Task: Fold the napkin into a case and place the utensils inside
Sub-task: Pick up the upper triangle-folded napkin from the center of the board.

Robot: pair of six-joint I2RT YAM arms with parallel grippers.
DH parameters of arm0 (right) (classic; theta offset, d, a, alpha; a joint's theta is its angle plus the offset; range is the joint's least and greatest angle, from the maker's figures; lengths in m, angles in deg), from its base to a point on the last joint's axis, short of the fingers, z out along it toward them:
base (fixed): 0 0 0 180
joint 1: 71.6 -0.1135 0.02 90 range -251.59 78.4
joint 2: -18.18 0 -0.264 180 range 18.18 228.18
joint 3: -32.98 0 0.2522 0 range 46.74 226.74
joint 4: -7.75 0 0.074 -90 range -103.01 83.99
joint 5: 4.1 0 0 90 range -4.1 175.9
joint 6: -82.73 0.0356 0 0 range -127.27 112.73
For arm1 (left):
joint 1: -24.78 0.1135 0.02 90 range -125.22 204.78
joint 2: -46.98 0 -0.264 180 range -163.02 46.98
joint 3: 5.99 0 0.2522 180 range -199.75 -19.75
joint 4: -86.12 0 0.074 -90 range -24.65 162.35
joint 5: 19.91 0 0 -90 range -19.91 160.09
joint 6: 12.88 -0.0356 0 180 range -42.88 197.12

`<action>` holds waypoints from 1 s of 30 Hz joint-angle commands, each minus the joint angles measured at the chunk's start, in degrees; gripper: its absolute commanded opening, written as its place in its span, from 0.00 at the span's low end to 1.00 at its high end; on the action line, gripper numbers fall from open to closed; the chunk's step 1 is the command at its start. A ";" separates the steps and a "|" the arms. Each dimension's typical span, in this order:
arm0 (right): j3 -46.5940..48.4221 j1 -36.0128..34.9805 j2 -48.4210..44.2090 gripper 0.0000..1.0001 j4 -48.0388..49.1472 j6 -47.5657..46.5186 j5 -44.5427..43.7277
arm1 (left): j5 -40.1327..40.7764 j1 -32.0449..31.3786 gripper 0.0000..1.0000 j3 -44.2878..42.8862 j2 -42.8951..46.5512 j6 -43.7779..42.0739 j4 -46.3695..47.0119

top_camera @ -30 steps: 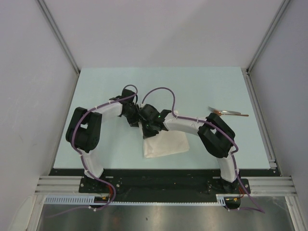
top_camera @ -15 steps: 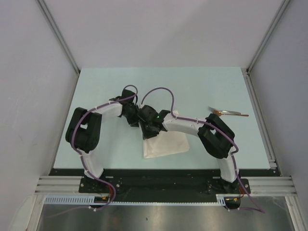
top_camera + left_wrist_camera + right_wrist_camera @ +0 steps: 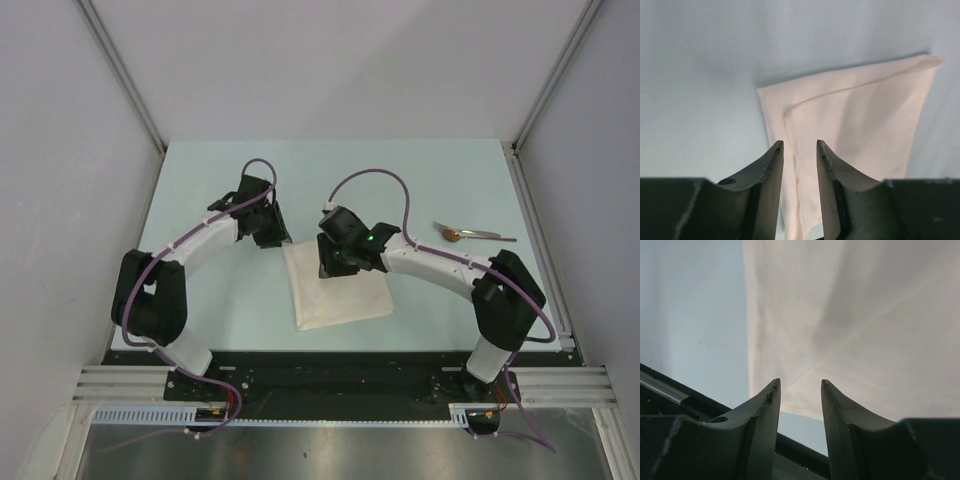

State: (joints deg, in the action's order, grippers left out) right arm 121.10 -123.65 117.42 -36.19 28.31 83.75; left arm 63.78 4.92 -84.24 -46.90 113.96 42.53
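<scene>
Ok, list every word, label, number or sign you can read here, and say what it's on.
None: no readable text in any view.
The napkin, the spoon and the table are plain, with no print.
The green light on the right arm is a lamp, not a sign.

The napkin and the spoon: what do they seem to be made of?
The napkin looks like thin cloth or soft paper, cream and matte: it lies in soft folds with a layered edge. The spoon seems to be wooden, with a thin brown handle and a coppery bowl, though it is small in the top view.
</scene>
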 commanded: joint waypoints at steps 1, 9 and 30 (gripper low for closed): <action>-3.52 2.30 -4.75 0.43 1.78 0.73 -0.57 | -3.53 -0.27 0.35 -1.33 0.73 -5.28 2.85; -6.16 2.75 -7.57 0.43 3.28 1.16 -0.48 | -5.38 -0.36 0.36 -4.95 -6.30 -8.10 1.08; -8.45 2.13 -8.63 0.44 6.09 1.87 0.83 | -4.15 -0.89 0.31 -5.56 -11.23 -7.31 1.61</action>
State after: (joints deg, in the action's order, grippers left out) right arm 112.97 -121.22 111.47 -32.17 29.40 84.45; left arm 59.26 4.40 -87.39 -57.35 107.49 43.93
